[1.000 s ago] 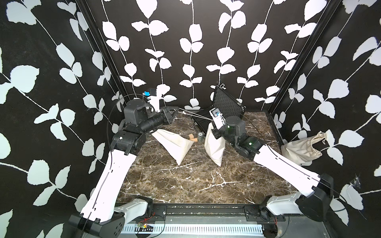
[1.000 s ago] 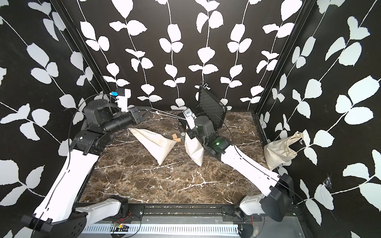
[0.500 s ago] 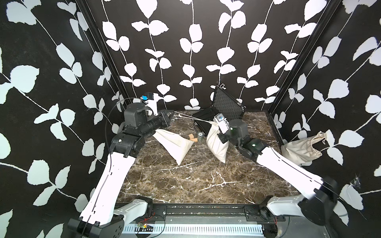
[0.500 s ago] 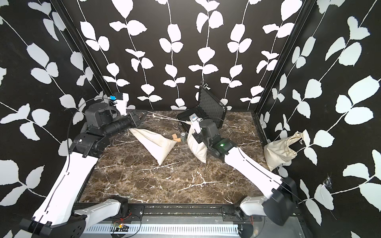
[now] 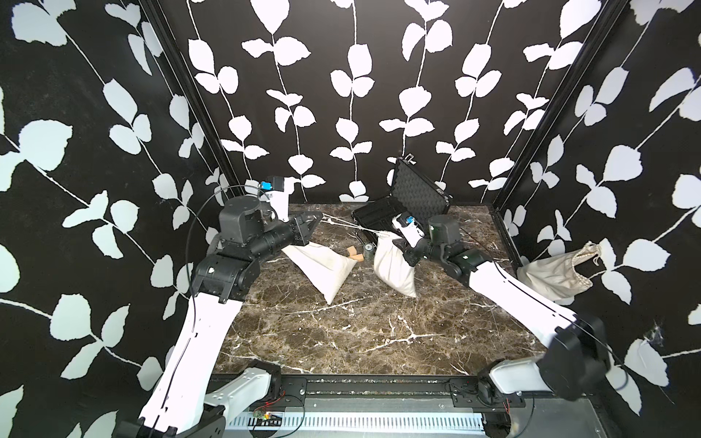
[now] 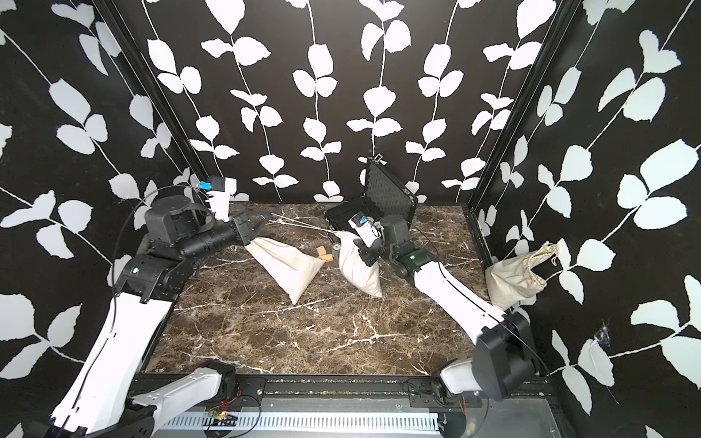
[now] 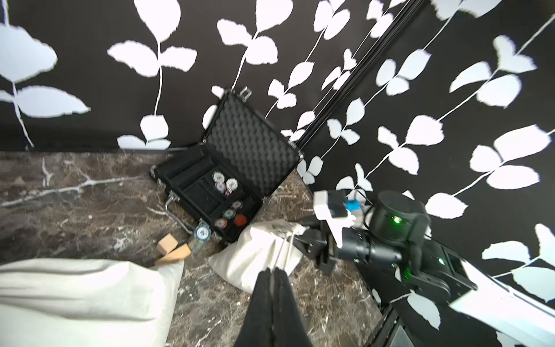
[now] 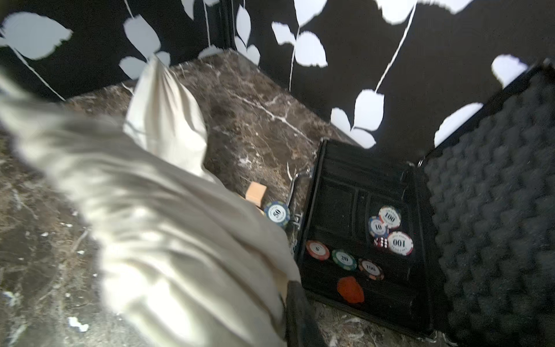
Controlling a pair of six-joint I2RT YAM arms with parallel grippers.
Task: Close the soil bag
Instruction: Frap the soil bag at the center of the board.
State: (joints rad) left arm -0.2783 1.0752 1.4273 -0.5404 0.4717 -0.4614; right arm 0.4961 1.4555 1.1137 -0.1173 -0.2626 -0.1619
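The table [image 5: 341,333] was dark brown marble veined in white, flecked with pale crumbs. It was boxed in by black walls [image 5: 341,38] printed with white leafy vines. Black posts [image 5: 195,93] ran up the back corners, and a black rail [image 5: 360,386] edged the near side.

At the back right a case [image 5: 417,193] stood open, its foam-lined lid upright and chips [image 8: 390,216] in its tray. A loose chip [image 8: 277,212] and two wooden blocks [image 7: 166,244] lay on the marble just in front of it.

The bag [image 5: 392,265] stood tilted beside the case, base on the table and neck gathered. The right gripper [image 7: 304,235] was closed on that neck. The cord [image 5: 351,224] ran taut from the neck to the left gripper [image 7: 272,273], whose jaws were pressed fully together on it, above the table near the back left.

A second bag [image 5: 322,265] lay flat below the cord, between the arms. A third bag [image 5: 550,273] slumped against the right wall, beyond the table's edge, with its mouth open.
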